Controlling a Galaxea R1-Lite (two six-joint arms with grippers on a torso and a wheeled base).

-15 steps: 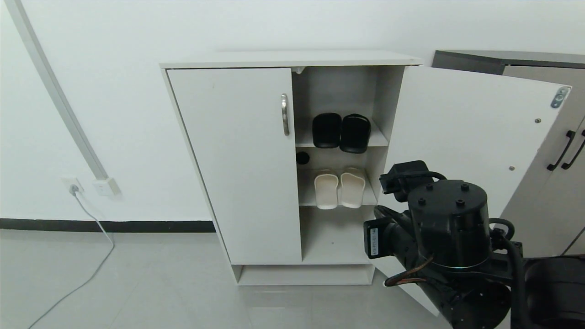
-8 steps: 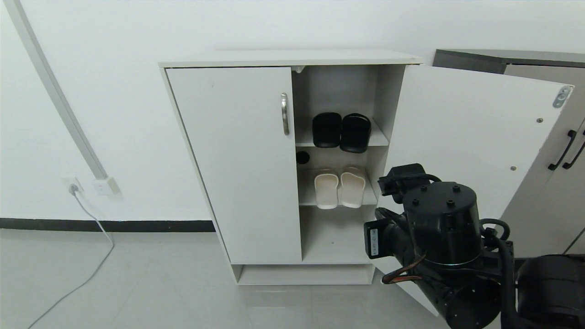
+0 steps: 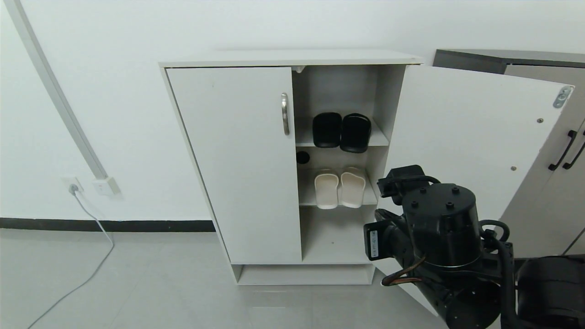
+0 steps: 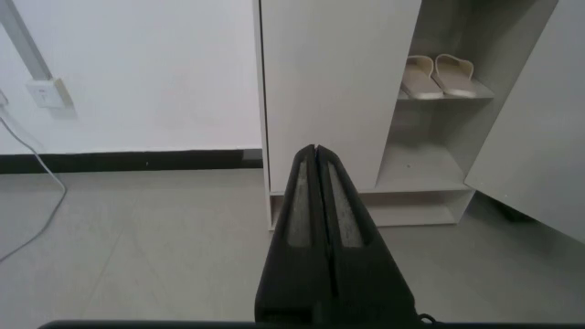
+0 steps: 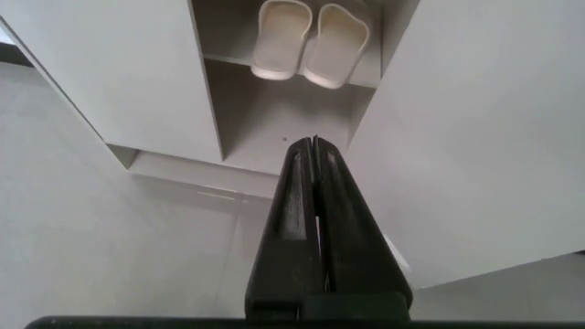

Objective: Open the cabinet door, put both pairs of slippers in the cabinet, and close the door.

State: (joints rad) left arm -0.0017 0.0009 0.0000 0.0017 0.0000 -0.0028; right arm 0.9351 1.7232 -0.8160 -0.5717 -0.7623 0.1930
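The cabinet point(image 3: 283, 58) is standing centre frame with its door point(image 3: 466, 132) swinging wide at the right, black slippers point(image 3: 341, 131) sitting on the upper shelf, white slippers point(image 3: 339, 188) sitting just below, while the left hand point(image 4: 315, 160) and right hand point(image 5: 315, 146) are hanging pressed shut, gripping nothing.

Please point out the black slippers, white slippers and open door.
black slippers point(image 3: 327, 130), head view, left slipper.
white slippers point(image 3: 353, 187), head view, right slipper.
open door point(image 3: 461, 137), head view, inner face's middle.
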